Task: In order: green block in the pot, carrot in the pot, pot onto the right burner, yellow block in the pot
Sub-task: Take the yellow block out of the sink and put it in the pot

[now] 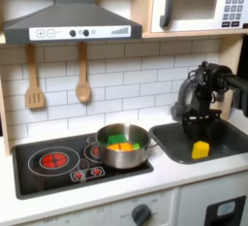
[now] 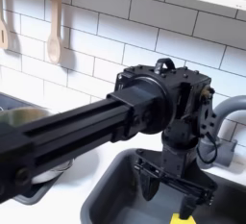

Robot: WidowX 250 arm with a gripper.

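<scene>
The pot (image 1: 123, 145) is sitting on the right burner (image 1: 101, 152) of the black cooktop (image 1: 39, 160) in the first exterior view, and the green block (image 1: 117, 139) and the orange carrot (image 1: 124, 147) are lying inside it, touching. To the pot's right in the first exterior view, the yellow block (image 1: 200, 149) is resting in the sink (image 1: 174, 141). The gripper (image 2: 183, 193) is hanging over that block (image 2: 183, 214), jaws spread and holding nothing, in the second exterior view.
</scene>
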